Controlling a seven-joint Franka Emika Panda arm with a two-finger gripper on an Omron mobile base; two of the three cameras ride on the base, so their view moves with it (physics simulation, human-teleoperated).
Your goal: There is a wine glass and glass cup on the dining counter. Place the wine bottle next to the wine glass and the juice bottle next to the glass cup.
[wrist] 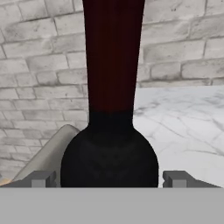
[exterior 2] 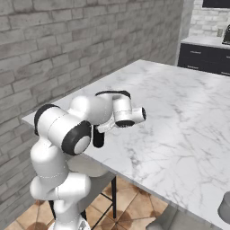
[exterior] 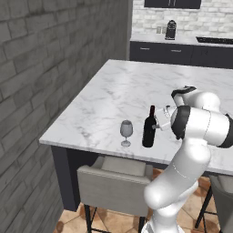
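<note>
The wine bottle (exterior: 149, 129) stands upright on the dining counter (exterior: 118, 91), near its front edge, directly ahead of the claw (exterior: 159, 119) and very close to it. In the hand view the wine bottle (wrist: 111, 109) sits between the two fingertips (wrist: 41, 178), its dark red neck rising to the top and its black shoulder bulging low down; the tips stand wide, one on each side of the shoulder with a sliver of space showing on either side, so the claw is spread open and brackets the bottle without clamping it. Beyond the bottle from the claw, just beside it and apart from it, the wine glass (exterior: 126, 132) stands upright on its foot at the same front edge. In the right base view the glass cup (exterior 2: 226, 207) shows at the lower right corner, well apart from the claw (exterior 2: 99, 128), behind the arm's reach. Below the counter edge, under the bottle and glass, a grey chair (exterior: 116, 184) is tucked in.
</note>
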